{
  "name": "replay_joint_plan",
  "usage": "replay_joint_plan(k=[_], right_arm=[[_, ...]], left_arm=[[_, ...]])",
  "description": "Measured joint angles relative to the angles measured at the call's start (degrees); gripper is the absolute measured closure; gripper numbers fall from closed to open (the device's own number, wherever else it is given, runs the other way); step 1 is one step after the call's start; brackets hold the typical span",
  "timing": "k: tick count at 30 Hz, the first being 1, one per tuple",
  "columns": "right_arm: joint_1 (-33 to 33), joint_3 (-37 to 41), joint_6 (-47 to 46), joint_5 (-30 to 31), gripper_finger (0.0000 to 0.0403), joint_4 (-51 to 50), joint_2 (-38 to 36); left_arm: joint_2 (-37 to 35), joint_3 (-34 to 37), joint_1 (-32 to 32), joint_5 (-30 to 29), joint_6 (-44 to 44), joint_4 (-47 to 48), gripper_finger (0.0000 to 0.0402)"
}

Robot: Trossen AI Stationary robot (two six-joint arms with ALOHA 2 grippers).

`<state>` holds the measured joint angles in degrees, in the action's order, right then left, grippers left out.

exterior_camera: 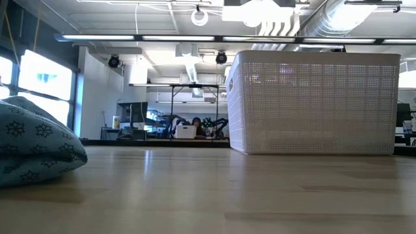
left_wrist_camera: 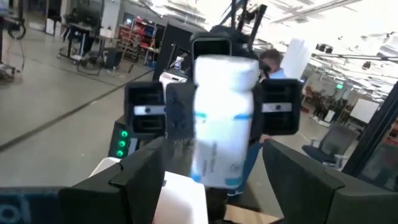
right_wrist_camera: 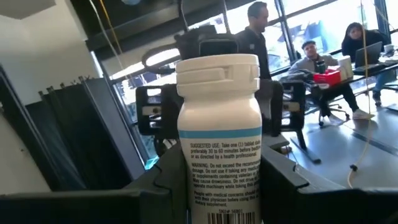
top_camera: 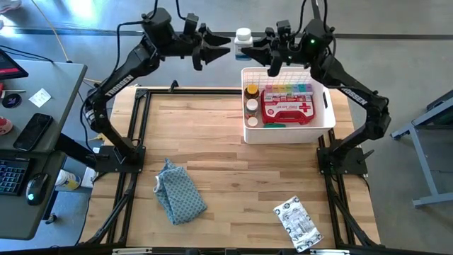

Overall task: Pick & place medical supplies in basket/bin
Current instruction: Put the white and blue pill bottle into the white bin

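Note:
A white pill bottle [top_camera: 243, 35] with a blue-banded label is in the air past the table's far edge, between my two grippers; it also shows as the bottle [right_wrist_camera: 219, 124] and the bottle [left_wrist_camera: 224, 118]. My right gripper [top_camera: 249, 48] [right_wrist_camera: 221, 193] is shut on it. My left gripper [top_camera: 225, 44] [left_wrist_camera: 217, 186] faces it from the left, open, fingers wide on either side and apart from it. The white lattice bin [top_camera: 327, 117] [exterior_camera: 312, 104] holds a red first-aid case [top_camera: 287, 108], a rainbow organizer [top_camera: 287, 90] and amber bottles [top_camera: 250, 98]. A silver-white packet [top_camera: 297, 223] lies flat near the front edge. My right gripper pinches the white bottle by the lower part of its labelled body [right_wrist_camera: 219, 186], one finger [right_wrist_camera: 165, 180] on each side. The fingers come level from the table's right side. The bottle is lifted clear, its white cap [right_wrist_camera: 217, 71] standing free beyond the fingers.
A blue-grey patterned cloth [top_camera: 178, 193] [exterior_camera: 32, 143] lies crumpled on the table's near left. A desk with a keyboard and mouse [top_camera: 28, 188] stands left of the table. People sit in the room [right_wrist_camera: 323, 68] beyond.

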<state>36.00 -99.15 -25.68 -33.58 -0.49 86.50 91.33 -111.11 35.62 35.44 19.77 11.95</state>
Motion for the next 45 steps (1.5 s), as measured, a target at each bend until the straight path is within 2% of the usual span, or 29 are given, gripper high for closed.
replay_joint_plan(k=[8, 16, 20, 29, 36, 45], right_arm=[[0.05, 0.00, -0.93, 0.58, 0.0273, 1.57, -0.01], [-1.54, 0.00, 0.39, 2.42, 0.0274, 2.12, 0.26], [-2.76, 0.00, 0.58, 3.02, 0.0272, 1.72, 0.33], [-4.11, 0.00, 0.19, 3.03, 0.0272, 0.76, 0.35], [-4.72, 0.00, -0.04, 3.28, 0.0270, 0.99, 0.35], [-4.99, 0.00, -1.40, 4.33, 0.0270, 1.70, 0.35]], left_arm=[[0.11, 0.02, -0.77, -0.12, 0.24, 2.51, 0.0103], [2.59, 0.00, -4.72, -4.59, 1.93, 1.70, 0.0103], [3.87, 0.15, -5.60, -4.08, 5.98, 1.90, 0.0103], [3.74, 0.02, -5.29, -1.33, 7.97, -4.41, 0.0103], [3.67, 0.02, -5.61, -1.18, 9.67, -4.03, 0.0104], [3.78, 0.02, -6.80, 0.44, 7.87, -1.98, 0.0159]])
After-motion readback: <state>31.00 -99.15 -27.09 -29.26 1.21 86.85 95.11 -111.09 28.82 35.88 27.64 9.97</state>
